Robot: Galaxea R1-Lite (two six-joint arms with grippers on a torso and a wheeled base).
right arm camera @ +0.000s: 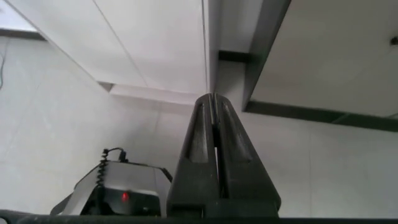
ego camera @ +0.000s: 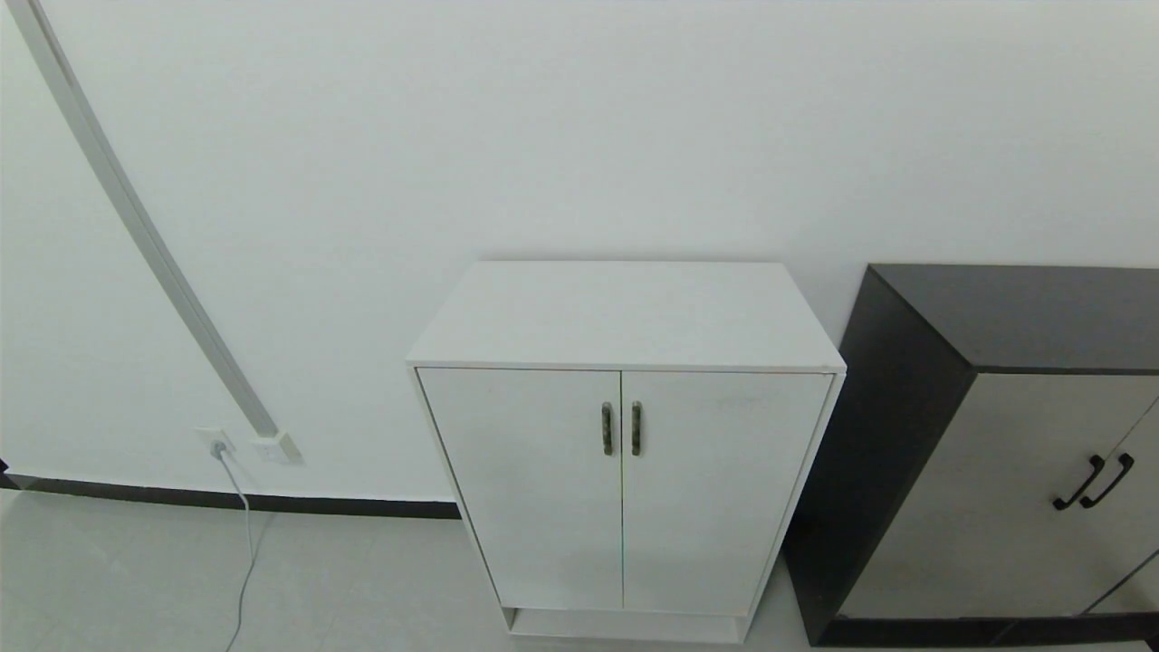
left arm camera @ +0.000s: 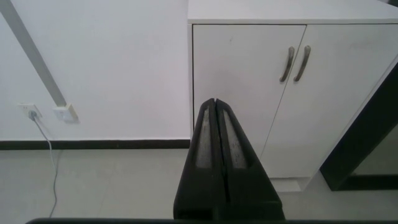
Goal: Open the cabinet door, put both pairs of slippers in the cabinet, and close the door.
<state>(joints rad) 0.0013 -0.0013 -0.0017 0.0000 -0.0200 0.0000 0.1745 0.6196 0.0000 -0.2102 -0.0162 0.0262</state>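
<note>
White cabinet (ego camera: 625, 317) on floor against wall, centre of head view; black cabinet (ego camera: 905, 407) just beside it on robot's right. Two plain flat doors (ego camera: 534, 489), both shut, thin seam between. Dark vertical handles (ego camera: 608, 428) paired at seam, upper part. Shallow recess at base. Left gripper (left arm camera: 215, 102) pressed together, empty, pointing at cabinet's left door. Right gripper (right arm camera: 214, 98) pressed together, empty, pointing at gap between cabinets.

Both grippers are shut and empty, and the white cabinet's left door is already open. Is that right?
Not quite. The head view shows the white cabinet with its left door closed, flush with the right one. The rest holds: the left gripper and the right gripper are shut and empty.
</note>
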